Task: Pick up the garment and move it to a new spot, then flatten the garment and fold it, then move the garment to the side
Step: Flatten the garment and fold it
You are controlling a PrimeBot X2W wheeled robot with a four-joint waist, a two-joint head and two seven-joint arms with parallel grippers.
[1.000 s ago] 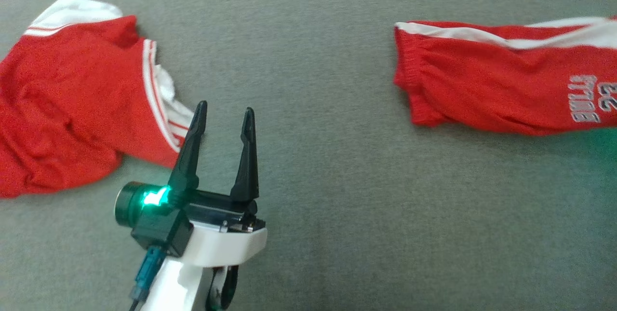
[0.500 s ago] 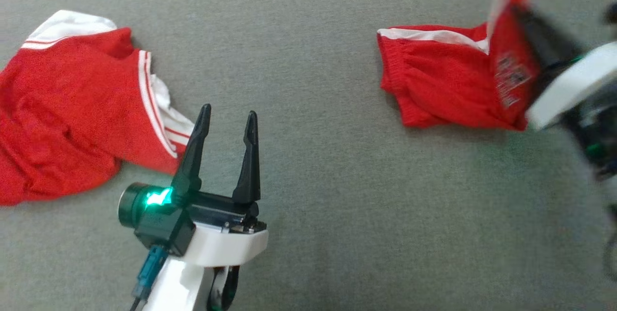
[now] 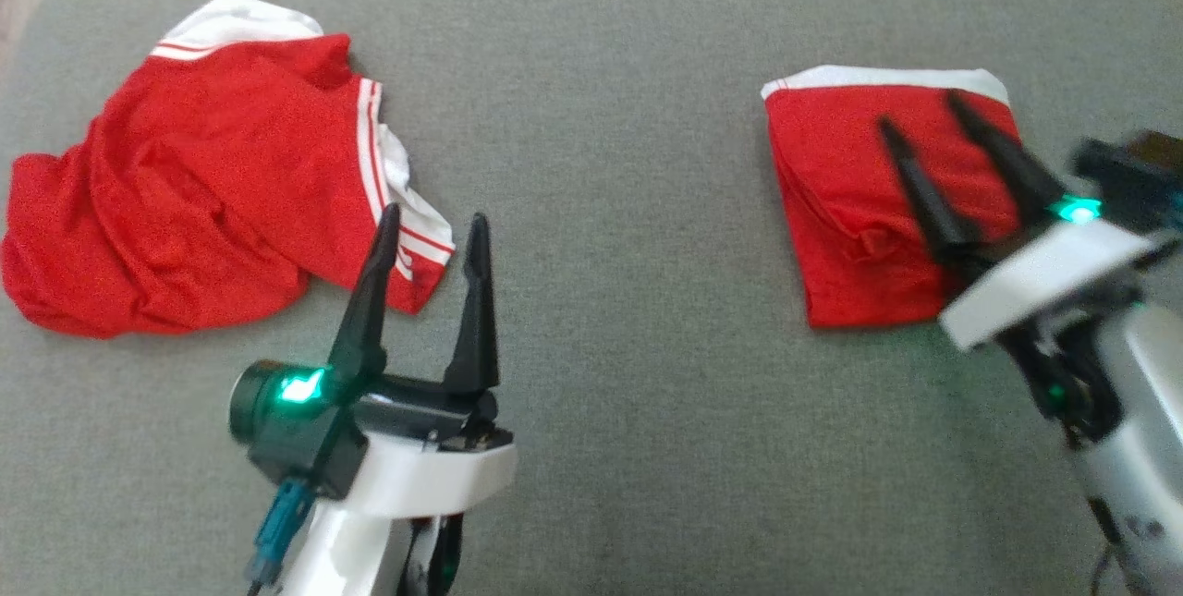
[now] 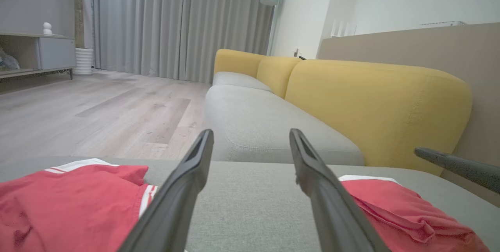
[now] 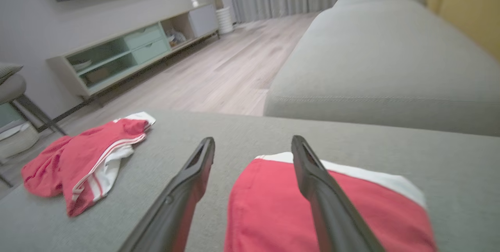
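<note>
Red white-banded folded garment point(image 3: 832, 171) lies at the right of the grey fabric seat point(image 3: 628, 208), and the fold looks done. My right tool point(image 3: 919, 110) hovers over it, fingers apart, empty; left tool point(image 3: 433, 213) apart too. Next: grip an edge, carry it aside.

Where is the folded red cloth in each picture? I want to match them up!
Head view: the folded red garment lies at the upper right.
Left wrist view: it sits in the bottom right corner.
Right wrist view: it sits at the bottom middle.
Shared landmark: the crumpled red garment with white stripes lies to its left in every view.
</note>
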